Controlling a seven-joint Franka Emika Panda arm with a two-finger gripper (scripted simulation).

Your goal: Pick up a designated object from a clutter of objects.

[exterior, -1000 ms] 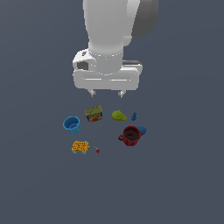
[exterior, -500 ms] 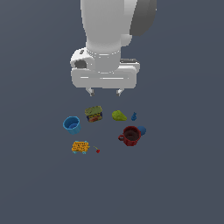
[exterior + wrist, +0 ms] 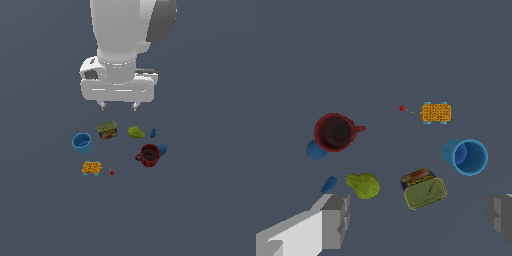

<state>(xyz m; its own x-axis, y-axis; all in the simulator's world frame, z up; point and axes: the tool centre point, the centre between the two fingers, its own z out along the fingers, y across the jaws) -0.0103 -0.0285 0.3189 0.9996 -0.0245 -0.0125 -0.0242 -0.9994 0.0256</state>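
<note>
The designated object, a small tin can [image 3: 107, 129] with a dark green top and a blue-yellow label, stands in the clutter; the wrist view shows this can [image 3: 424, 189] too. My gripper [image 3: 118, 105] hangs open above the group, behind the can, holding nothing. Its two grey fingers [image 3: 336, 220] spread wide apart in the wrist view. Around the can lie a blue cup [image 3: 82, 142], a red mug [image 3: 149, 155], a yellow-green pear shape [image 3: 135, 132], a small blue piece [image 3: 153, 133], an orange-yellow box [image 3: 91, 168] and a tiny red bit [image 3: 111, 172].
A blue round thing [image 3: 162, 149] sits half hidden behind the red mug. The items rest on a plain dark grey-blue floor [image 3: 200, 210]. The arm's white body [image 3: 120, 50] looms over the back of the group.
The arm has drifted slightly toward the exterior view's left. The items on the floor have not moved.
</note>
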